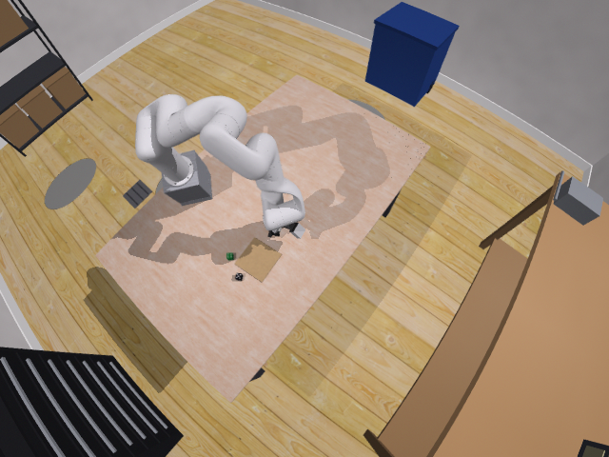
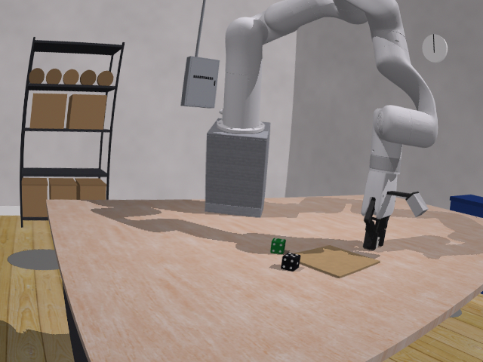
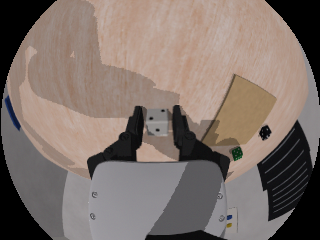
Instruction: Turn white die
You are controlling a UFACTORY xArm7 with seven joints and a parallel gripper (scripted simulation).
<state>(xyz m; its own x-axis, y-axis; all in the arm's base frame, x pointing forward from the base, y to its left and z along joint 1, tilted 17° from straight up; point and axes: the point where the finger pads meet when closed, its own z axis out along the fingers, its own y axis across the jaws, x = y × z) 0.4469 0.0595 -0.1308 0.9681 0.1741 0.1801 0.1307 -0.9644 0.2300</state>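
My claw [image 3: 159, 122] brackets the white die [image 3: 158, 122] mid-frame in the wrist view, partly open, fingers not yet pinching, die off the mat [image 3: 244, 111]. Likely small, light, rigid, smooth: take flat opposite faces squarely.
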